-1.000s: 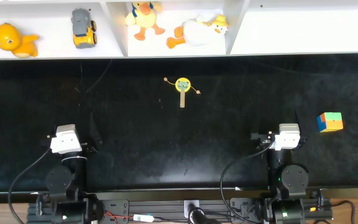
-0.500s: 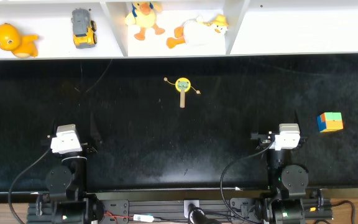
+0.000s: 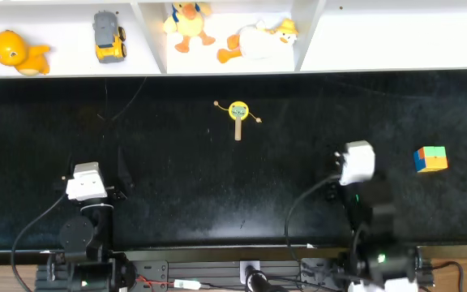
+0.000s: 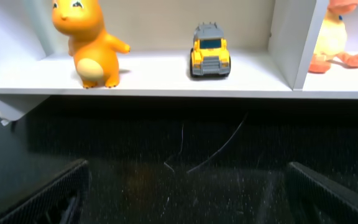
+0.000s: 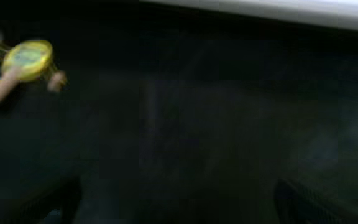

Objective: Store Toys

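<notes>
With the right gripper [image 5: 179,208] and left gripper [image 4: 185,205] jaws both spread and empty, watch the rattle drum [image 3: 238,112] lying near the shelf's [image 3: 379,49] middle bay: a pinch on its thin handle may let it swivel loose or snag its beads.

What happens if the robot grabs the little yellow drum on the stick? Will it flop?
The drum toy probably stays stiff: its handle looks like a straight wooden stick. The two small beads seem to hang on strings, so they'd likely swing about. It looks small and thin, so probably light.
</notes>
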Robot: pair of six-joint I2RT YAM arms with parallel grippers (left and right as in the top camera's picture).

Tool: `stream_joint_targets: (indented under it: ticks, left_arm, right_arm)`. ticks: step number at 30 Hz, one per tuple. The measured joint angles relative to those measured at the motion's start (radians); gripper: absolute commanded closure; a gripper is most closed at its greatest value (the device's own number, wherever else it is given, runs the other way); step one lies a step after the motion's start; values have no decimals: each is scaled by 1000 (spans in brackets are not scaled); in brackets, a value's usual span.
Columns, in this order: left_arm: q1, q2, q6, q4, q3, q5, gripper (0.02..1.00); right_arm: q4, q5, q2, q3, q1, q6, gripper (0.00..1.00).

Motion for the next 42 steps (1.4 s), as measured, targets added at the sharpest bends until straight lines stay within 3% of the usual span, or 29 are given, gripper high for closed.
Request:
stream_joint_targets:
  ticks: [3,8,12,22,32,34,36,37,42]
  left_arm:
    - [0,0,4,0,0,3,20]
    - [0,-2,6,0,0,6,20]
    - [0,-2,6,0,0,6,20]
    - [0,-2,6,0,0,6,20]
    - [0,-2,6,0,0,7,20]
    - [0,-2,6,0,0,7,20]
    - [0,-2,6,0,0,6,20]
    - [0,-2,6,0,0,7,20]
    - [0,-2,6,0,0,6,20]
  right_arm:
    - [-330,-71,307,263,84,110,5]
    - [-552,-105,644,520,198,291,5]
    - [-565,-92,842,665,286,410,5]
    - [-435,98,1266,927,566,608,3]
    - [-336,249,1486,1009,622,729,16]
    - [-326,270,1501,1009,622,747,150]
    - [-314,288,1504,1009,623,763,207]
    - [-312,296,1504,1009,622,768,323]
    - [-297,317,1515,1010,622,793,654]
